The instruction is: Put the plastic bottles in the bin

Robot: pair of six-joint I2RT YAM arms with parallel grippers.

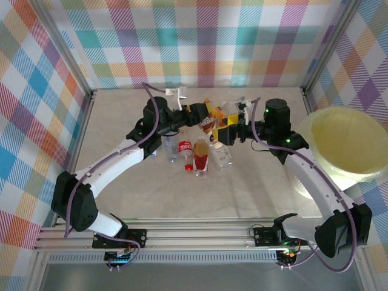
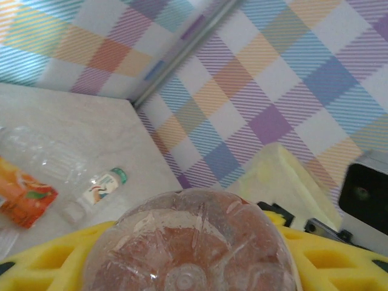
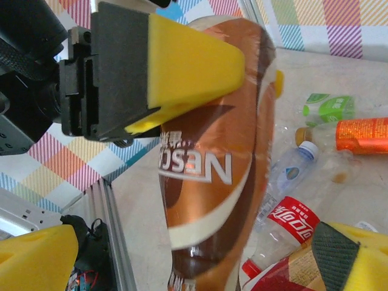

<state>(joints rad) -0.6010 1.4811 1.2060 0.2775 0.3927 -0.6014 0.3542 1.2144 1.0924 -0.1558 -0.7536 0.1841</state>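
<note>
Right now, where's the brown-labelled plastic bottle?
Right wrist view, centre: brown-labelled plastic bottle clamped in the left hand, above the bottle pile mid-table, left of the pale yellow-green bin.

Walls [image 1: 200, 42] pastel multi-col plaid; worktop [image 1: 242, 188] pale marbled beige; bin [image 1: 345, 145] pale yellow-grn; brown bottle [image 3: 212, 163] w/ white lettering; red-label bottle [image 3: 291, 221]; orange bottle [image 3: 364, 134]; grn-white bottle [image 3: 327, 108]; pads [image 3: 188, 66] yellow on blk

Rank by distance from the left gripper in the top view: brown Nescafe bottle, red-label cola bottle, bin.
1. brown Nescafe bottle: clamped in the left gripper.
2. red-label cola bottle: on the table, toward the arm bases and slightly left.
3. bin: far off at the table's right edge.
</note>
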